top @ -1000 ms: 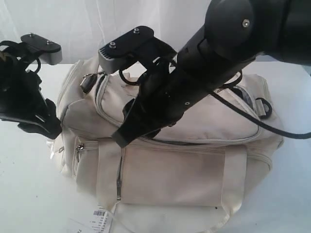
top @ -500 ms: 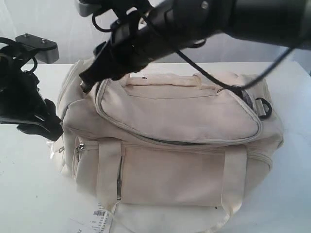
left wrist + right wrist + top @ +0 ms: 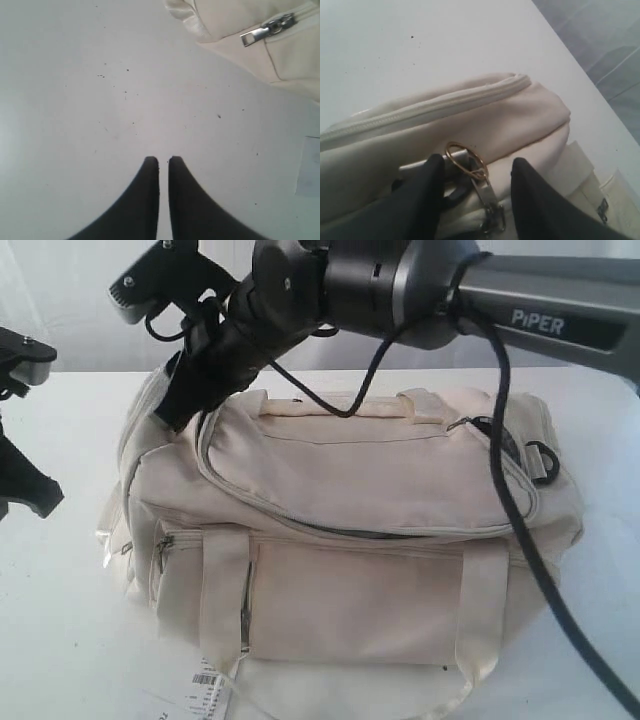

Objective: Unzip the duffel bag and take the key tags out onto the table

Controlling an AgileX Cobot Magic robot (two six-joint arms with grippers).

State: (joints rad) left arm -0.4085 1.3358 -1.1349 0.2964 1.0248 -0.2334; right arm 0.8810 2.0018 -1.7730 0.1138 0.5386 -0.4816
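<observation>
Left gripper (image 3: 163, 159) pinched nearly together (thin gap), right gripper (image 3: 478, 160) spread apart

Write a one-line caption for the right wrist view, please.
Open right gripper straddles the ringed zipper pull on the duffel bag.

Robot lab or data-collection rig, not a home. Bare white counter (image 3: 60, 640), plain white sheet backdrop (image 3: 60, 280) behind its far edge, grey-and-black robot arm (image 3: 560, 320) marked PIPER.
</observation>
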